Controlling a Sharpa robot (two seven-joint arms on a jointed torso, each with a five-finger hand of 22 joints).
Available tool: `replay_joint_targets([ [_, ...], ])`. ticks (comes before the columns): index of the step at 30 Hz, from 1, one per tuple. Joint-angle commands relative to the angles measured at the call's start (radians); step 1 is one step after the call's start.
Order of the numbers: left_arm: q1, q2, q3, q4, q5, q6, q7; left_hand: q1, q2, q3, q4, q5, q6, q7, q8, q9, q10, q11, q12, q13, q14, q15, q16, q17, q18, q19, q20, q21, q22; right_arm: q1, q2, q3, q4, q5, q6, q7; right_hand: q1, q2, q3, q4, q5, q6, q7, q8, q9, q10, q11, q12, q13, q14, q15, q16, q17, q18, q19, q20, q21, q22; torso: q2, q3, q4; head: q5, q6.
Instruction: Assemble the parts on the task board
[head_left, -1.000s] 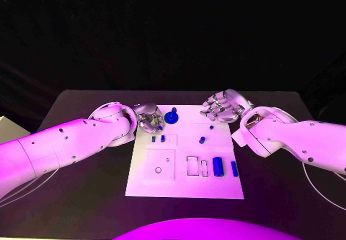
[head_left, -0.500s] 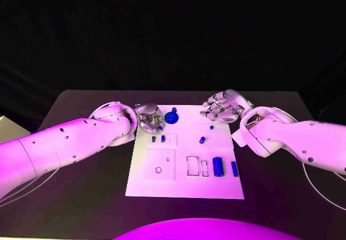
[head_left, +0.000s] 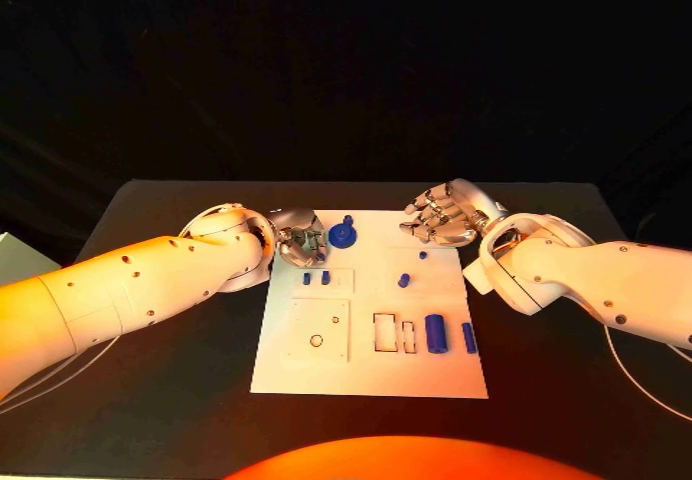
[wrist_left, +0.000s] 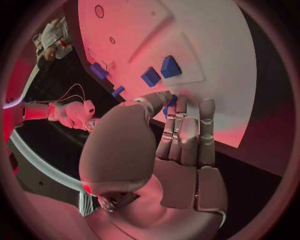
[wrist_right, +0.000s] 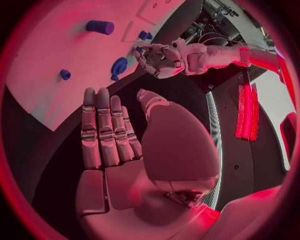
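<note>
The white task board (head_left: 368, 370) lies in the middle of the table. A round blue part (head_left: 343, 236) stands near its far edge, with two small blue parts (head_left: 316, 278) just nearer. My left hand (head_left: 299, 238) hovers at the board's far left edge beside the round part, fingers curled in towards the thumb, holding a small blue part. A bit of blue (wrist_left: 172, 100) peeks past its thumb in the left wrist view. My right hand (head_left: 440, 218) hangs over the far right corner, its fingers (wrist_right: 103, 125) extended and empty.
A thick blue cylinder (head_left: 436, 333) and a slim blue piece (head_left: 469, 337) lie on the board's near right, beside two outlined slots (head_left: 395, 332). Small blue pegs (head_left: 405, 280) stand mid-board. Black table (head_left: 173, 380) surrounds the board.
</note>
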Motion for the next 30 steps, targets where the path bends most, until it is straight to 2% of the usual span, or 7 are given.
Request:
replay_joint_targets([
  [1, -0.006, 0.001, -0.006, -0.001, -0.006, 0.038, -0.008, -0.008, -0.003, -0.001, -0.007, -0.001, -0.008, 0.0, -0.008, -0.001, -0.005, 0.001, -0.008, -0.001, -0.006, 0.002, -0.004, -0.002, 0.006, -0.01, -0.001, -0.005, -0.003, -0.001, 0.0, 0.0, 0.001, -0.004, 0.015, 0.004, 0.0, -0.008, -0.002, 0.0, 0.005, -0.003, 0.008, 0.006, -0.001, -0.002, 0.006, -0.004, -0.002, -0.007, -0.001, -0.005, -0.002, 0.013, -0.009, 0.0, -0.005, -0.003, 0.0, -0.0005, 0.0004, -0.001, 0.0],
  [12, -0.007, -0.004, -0.005, 0.005, 0.002, 0.008, 0.008, -0.01, -0.005, -0.001, -0.01, -0.001, -0.014, 0.002, -0.015, -0.002, -0.006, 0.003, -0.011, -0.001, -0.006, 0.004, -0.004, -0.002, 0.006, -0.01, 0.001, -0.006, -0.003, -0.001, -0.001, 0.0, 0.001, -0.004, 0.018, 0.004, 0.0, -0.009, -0.003, 0.0, 0.005, -0.003, 0.009, 0.006, -0.001, -0.003, 0.007, -0.005, -0.004, -0.008, 0.0, -0.007, -0.002, 0.013, -0.011, 0.001, -0.005, -0.007, 0.0, -0.0008, 0.0013, -0.001, 0.001],
  [19, -0.007, -0.007, -0.005, 0.007, 0.009, 0.0, 0.008, -0.019, -0.012, 0.002, -0.015, 0.0, -0.051, 0.011, -0.052, -0.009, -0.01, 0.009, -0.025, 0.001, -0.011, 0.009, -0.003, -0.009, 0.008, -0.018, 0.006, -0.012, -0.011, -0.001, -0.001, 0.0, 0.001, -0.004, 0.021, 0.003, -0.001, -0.009, -0.007, 0.0, 0.005, -0.006, 0.011, 0.005, -0.002, -0.006, 0.009, -0.005, -0.009, -0.013, 0.002, -0.013, -0.005, 0.013, -0.016, 0.003, -0.006, -0.016, 0.0, -0.0008, 0.0011, -0.001, 0.002],
  [22, -0.007, -0.008, -0.005, 0.007, 0.014, -0.001, 0.008, -0.027, -0.019, 0.004, -0.017, -0.001, -0.088, 0.013, -0.083, -0.017, -0.012, 0.008, -0.033, 0.003, -0.014, 0.009, -0.003, -0.013, 0.009, -0.021, 0.007, -0.015, -0.016, -0.001, -0.001, 0.0, 0.0, -0.004, 0.023, 0.002, -0.001, -0.009, -0.011, 0.0, 0.004, -0.01, 0.012, 0.005, -0.003, -0.011, 0.011, -0.006, -0.014, -0.019, 0.005, -0.021, -0.008, 0.013, -0.023, 0.006, -0.006, -0.028, 0.0, -0.001, 0.0014, 0.0, 0.003],
  [30, -0.007, -0.009, -0.005, 0.008, 0.02, -0.002, 0.008, -0.041, -0.029, 0.001, -0.016, 0.0, -0.138, 0.006, -0.124, -0.028, -0.011, 0.006, -0.042, 0.008, -0.017, 0.009, -0.001, -0.019, 0.01, -0.024, 0.008, -0.021, -0.021, -0.001, 0.0, 0.0, -0.001, -0.004, 0.024, 0.002, 0.001, -0.008, -0.014, 0.0, 0.003, -0.013, 0.013, 0.004, -0.004, -0.016, 0.012, -0.006, -0.019, -0.025, 0.008, -0.029, -0.01, 0.013, -0.029, 0.009, -0.006, -0.039, 0.0, -0.0011, 0.0011, 0.001, 0.003],
])
